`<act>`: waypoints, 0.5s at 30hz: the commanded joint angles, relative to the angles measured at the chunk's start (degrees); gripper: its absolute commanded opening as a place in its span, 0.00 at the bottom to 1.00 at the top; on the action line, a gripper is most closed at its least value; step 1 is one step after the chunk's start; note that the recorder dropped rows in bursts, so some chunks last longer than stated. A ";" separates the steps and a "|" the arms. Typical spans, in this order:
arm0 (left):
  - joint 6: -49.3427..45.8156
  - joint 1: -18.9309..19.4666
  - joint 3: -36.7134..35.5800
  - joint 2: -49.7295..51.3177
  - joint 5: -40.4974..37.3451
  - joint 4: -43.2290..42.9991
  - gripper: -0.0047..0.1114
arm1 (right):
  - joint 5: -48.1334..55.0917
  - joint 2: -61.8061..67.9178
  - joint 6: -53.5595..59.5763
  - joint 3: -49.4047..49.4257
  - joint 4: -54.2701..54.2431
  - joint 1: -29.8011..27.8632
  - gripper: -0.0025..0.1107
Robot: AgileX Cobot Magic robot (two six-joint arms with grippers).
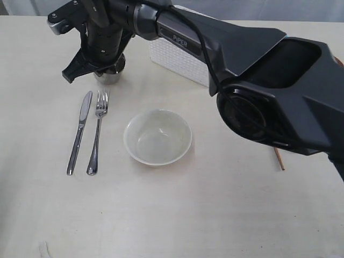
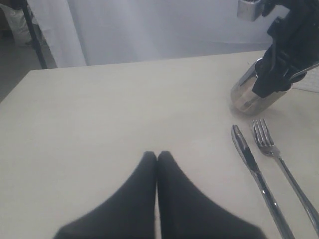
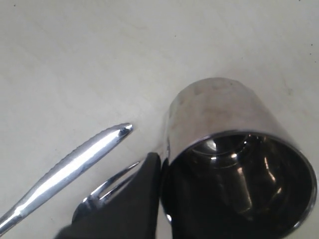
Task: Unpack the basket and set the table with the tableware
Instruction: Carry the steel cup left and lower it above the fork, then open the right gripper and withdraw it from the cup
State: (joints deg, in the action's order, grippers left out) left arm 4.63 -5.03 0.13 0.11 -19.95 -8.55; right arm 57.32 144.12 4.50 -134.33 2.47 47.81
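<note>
Your right jaws pinch the rim wall of the polished steel cylindrical mug (image 1: pixel 111 76), at or just above the pale cream bench (image 1: pixel 215 215), beyond the steel knife (image 1: pixel 79 131) and steel fork (image 1: pixel 98 134). The white lattice plastic basket (image 1: pixel 180 59) stands behind. Your left jaws are closed and empty. You seem to be placing the mug: settle it upright, then release.

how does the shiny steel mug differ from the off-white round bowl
The shiny steel mug is narrow, straight-walled and mirror-bright; the off-white round bowl is wider, curved and matte. The right gripper grips the mug's wall; the bowl stands free. Both are empty, but only the bowl stands upright on the pale table; the mug is tilted.
</note>
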 commanded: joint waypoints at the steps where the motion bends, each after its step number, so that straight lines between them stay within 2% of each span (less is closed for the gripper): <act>1: 0.13 -0.32 -0.13 -0.11 0.03 0.14 0.04 | -0.19 -0.88 0.41 1.32 -0.29 -0.37 0.16; 4: 0.13 -0.32 -0.13 -0.11 0.03 0.14 0.04 | -0.47 -0.88 0.41 1.79 -0.29 -0.37 0.23; 15: 0.13 -0.32 -0.13 -0.11 0.03 0.14 0.04 | -3.62 -2.60 1.09 1.79 -0.54 -1.75 0.24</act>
State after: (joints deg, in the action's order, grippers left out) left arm 4.63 -5.03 0.13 0.11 -19.95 -8.55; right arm 54.76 142.86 4.93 -132.75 1.99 47.25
